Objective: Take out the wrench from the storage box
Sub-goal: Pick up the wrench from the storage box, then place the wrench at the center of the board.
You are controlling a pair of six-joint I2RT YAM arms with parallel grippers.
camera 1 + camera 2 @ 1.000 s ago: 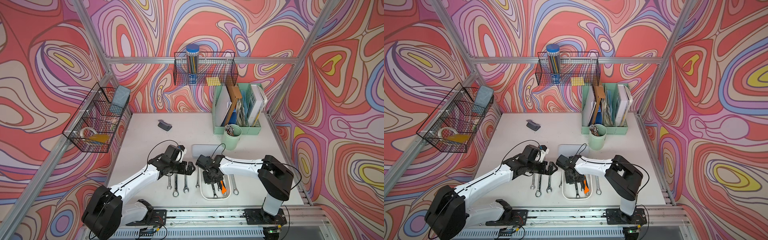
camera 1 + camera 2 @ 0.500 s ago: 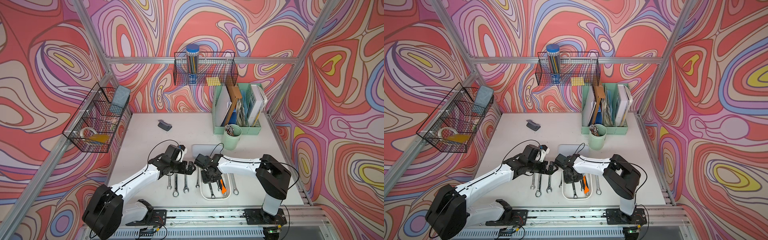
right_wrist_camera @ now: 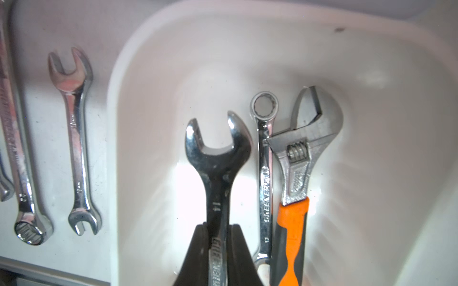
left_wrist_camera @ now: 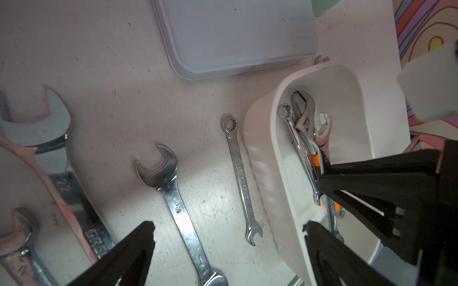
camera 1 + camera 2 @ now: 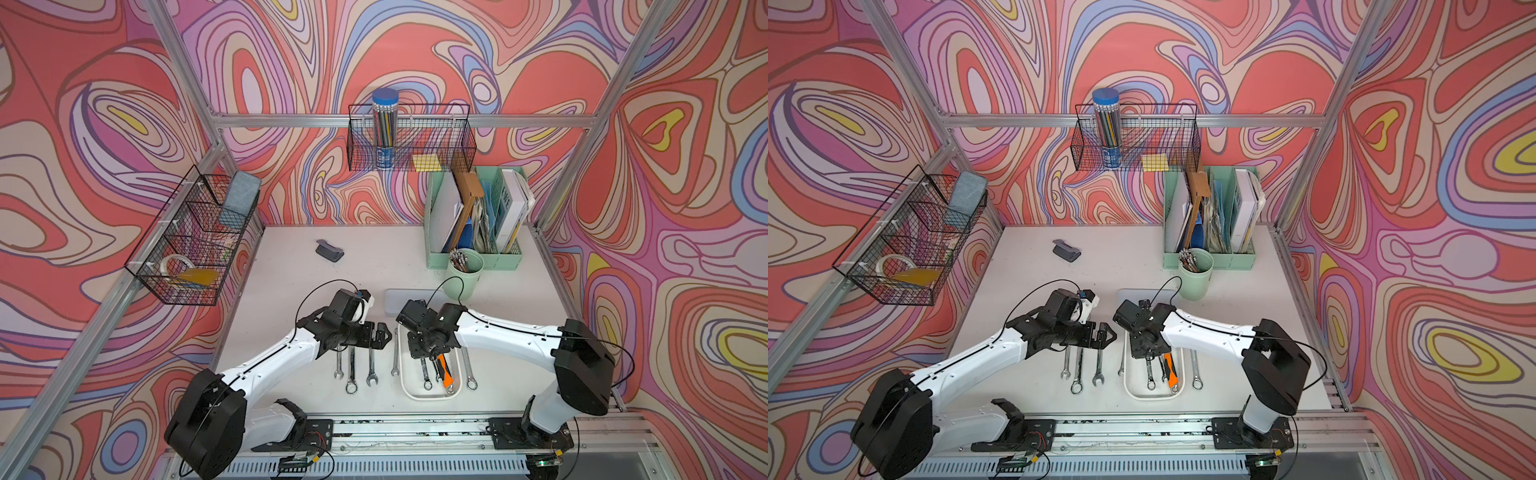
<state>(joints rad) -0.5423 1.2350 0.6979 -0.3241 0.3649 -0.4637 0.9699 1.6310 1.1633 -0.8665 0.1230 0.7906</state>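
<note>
**Right gripper (image 3: pixel 218 247) pinches a wrench (image 3: pixel 215 153) inside the storage box (image 3: pixel 148 99)**

An orange-handled adjustable wrench (image 3: pixel 297 161) and a slim ring spanner (image 3: pixel 265 173) lie just beside it; 5 loose spanners (image 5: pixel 352 370) lie outside. The held wrench is chrome, open-ended, stamped 14; its shank is hidden between the fingers (image 3: pixel 195 250). The left gripper (image 4: pixel 228 225) hangs spread wide near the box.

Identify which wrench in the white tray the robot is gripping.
The open-ended wrench, clamped in the right gripper; the slim ring wrench and orange-handled wrench lie free.
</note>
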